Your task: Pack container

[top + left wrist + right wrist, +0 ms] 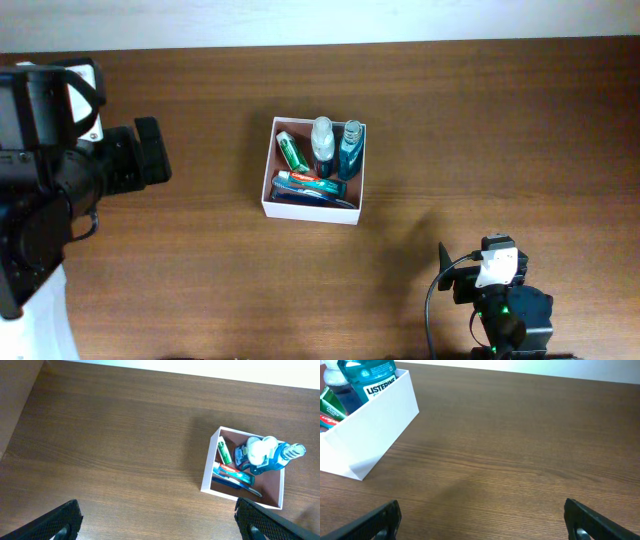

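The container (268, 190) is a square shallow white box with a brownish inside, at the middle of the table. It holds a blue mouthwash bottle (350, 150), a clear bottle with a white cap (322, 140), a green tube (292, 152) and a toothpaste tube (310, 184). It also shows in the left wrist view (209, 469) and in the right wrist view (375, 430). My left gripper (160, 522) is open and empty, high above the table left of the container. My right gripper (482, 522) is open and empty, near the front right.
The left arm (60, 170) fills the left edge of the overhead view. The right arm's base (500, 300) sits at the front right. The table's far edge (320, 42) meets a white wall.
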You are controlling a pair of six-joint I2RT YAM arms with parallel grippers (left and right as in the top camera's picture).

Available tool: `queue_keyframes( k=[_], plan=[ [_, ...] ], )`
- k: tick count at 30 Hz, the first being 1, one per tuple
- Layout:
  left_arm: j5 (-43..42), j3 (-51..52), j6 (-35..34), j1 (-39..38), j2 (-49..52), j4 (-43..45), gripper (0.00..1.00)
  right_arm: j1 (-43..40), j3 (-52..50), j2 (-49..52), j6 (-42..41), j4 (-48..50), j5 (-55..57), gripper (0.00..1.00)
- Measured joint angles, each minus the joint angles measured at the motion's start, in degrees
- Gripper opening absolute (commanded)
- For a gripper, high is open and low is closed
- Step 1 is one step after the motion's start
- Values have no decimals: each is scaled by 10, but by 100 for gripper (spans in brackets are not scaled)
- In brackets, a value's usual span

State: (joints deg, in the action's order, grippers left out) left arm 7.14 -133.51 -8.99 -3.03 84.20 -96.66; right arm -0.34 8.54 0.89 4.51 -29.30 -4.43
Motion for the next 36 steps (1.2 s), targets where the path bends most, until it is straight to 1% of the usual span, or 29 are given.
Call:
queue_keyframes(
  k=[20, 25, 26, 28, 30, 33, 36],
  plan=[
    [0, 0, 0, 0, 0, 0, 99, 0, 0, 0, 0, 0, 0, 99],
    [2, 13, 0, 23, -13, 11, 99, 0, 0, 0, 0, 0, 0, 99],
    [4, 25, 0, 32, -23, 30, 99, 0, 0, 0, 0, 0, 0, 99],
    [4, 73, 0, 52, -59, 100, 99, 0, 0, 0, 0, 0, 0, 99],
    [1, 142, -1, 65, -106, 182, 99, 0, 0, 0, 0, 1, -1, 99],
    [-11, 292, 0, 73, -199, 327, 99, 0, -1, 0, 0, 2, -2, 99],
    [-16, 444, 0, 73, -284, 428, 99, 0, -1, 0, 0, 2, -2, 99]
  ],
)
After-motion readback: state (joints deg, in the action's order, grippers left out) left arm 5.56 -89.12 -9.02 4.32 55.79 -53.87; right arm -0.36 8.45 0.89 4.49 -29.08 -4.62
